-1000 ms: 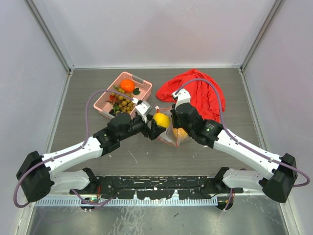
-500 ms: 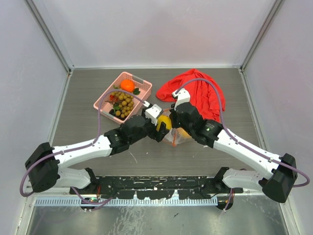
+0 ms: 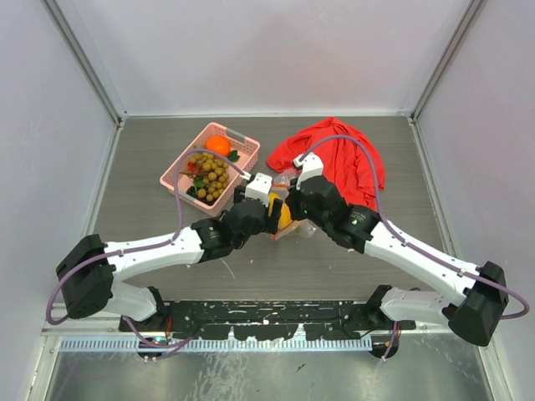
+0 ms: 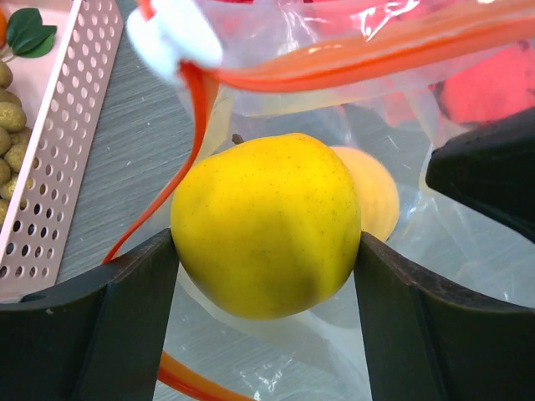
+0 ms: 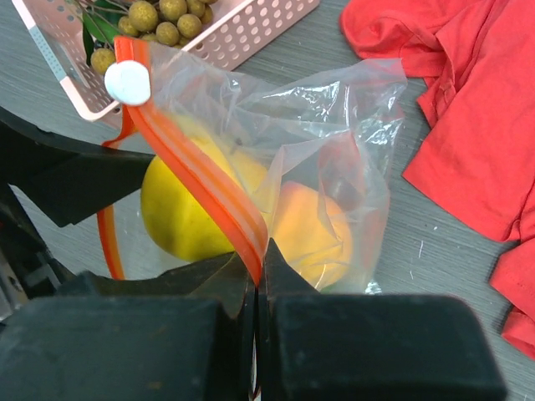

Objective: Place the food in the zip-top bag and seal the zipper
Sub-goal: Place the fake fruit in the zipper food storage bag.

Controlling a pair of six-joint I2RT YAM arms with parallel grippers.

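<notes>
My left gripper (image 4: 266, 251) is shut on a yellow round fruit (image 4: 266, 224) and holds it inside the mouth of the clear zip-top bag (image 5: 326, 159). A second yellow-orange fruit (image 5: 311, 234) lies deeper in the bag. My right gripper (image 5: 259, 266) is shut on the orange-red zipper strip (image 5: 196, 180) and holds the upper mouth edge up. The white slider (image 5: 127, 82) sits at the strip's far end. In the top view both grippers meet at the bag (image 3: 284, 213). The orange (image 3: 218, 145) and the berry bunch (image 3: 209, 176) lie in the pink basket (image 3: 244, 147).
A red cloth (image 3: 343, 154) lies bunched right behind the bag, also at the right of the right wrist view (image 5: 468, 109). The pink basket stands left of the bag, close to my left arm. Grey walls enclose the table.
My left gripper has moved down with the yellow fruit, from just above the bag into its mouth. My right gripper has kept hold of the zipper strip in about the same place.
</notes>
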